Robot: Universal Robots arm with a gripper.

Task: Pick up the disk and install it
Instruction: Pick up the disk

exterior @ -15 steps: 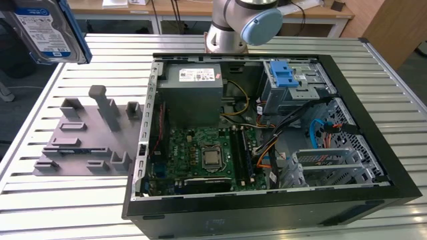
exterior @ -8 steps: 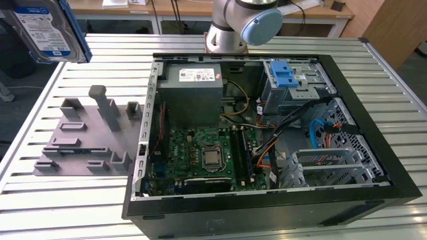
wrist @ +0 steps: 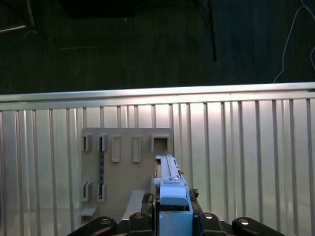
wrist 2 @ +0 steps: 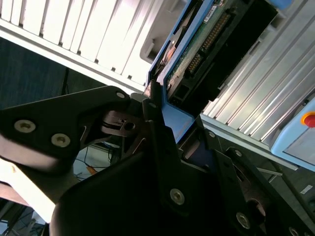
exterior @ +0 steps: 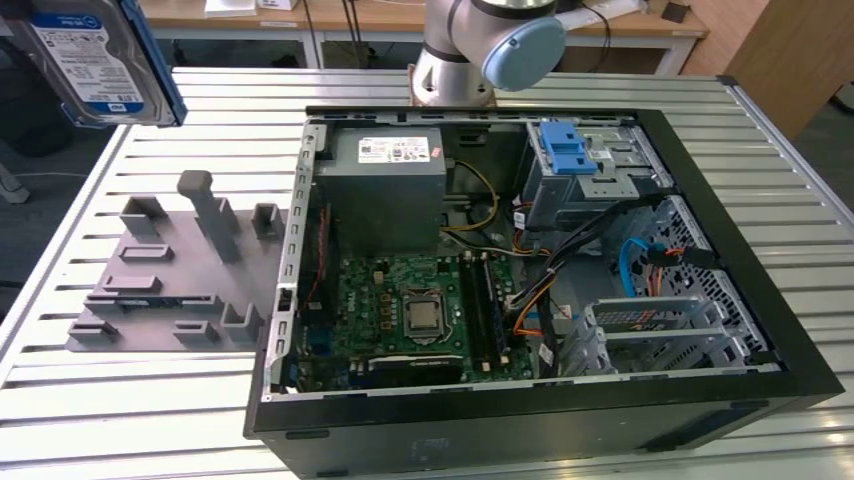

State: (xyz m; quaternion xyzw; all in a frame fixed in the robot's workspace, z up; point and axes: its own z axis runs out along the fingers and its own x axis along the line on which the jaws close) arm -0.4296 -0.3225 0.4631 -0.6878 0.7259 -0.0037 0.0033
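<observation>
The disk [exterior: 96, 55], a silver hard drive with a blue-and-white label and a blue plastic bracket, hangs in the air at the exterior view's upper left, above the slatted table's far left corner. In both wrist views my gripper [wrist 2: 178, 125] [wrist: 172, 202] is shut on the disk [wrist 2: 197, 44] [wrist: 171, 179], its black fingers clamping the blue bracket edge. The disk's green circuit board faces the second wrist view. Beyond the disk in the first wrist view lies the grey slotted tray [wrist: 123, 169].
An open black computer case [exterior: 534, 270] lies on the slatted metal table [exterior: 80, 400], with a motherboard, a grey power supply box [exterior: 380, 170] and a drive cage with a blue latch [exterior: 574, 155]. The grey tray [exterior: 174, 275] sits left of the case. The arm's base [exterior: 467, 50] stands behind.
</observation>
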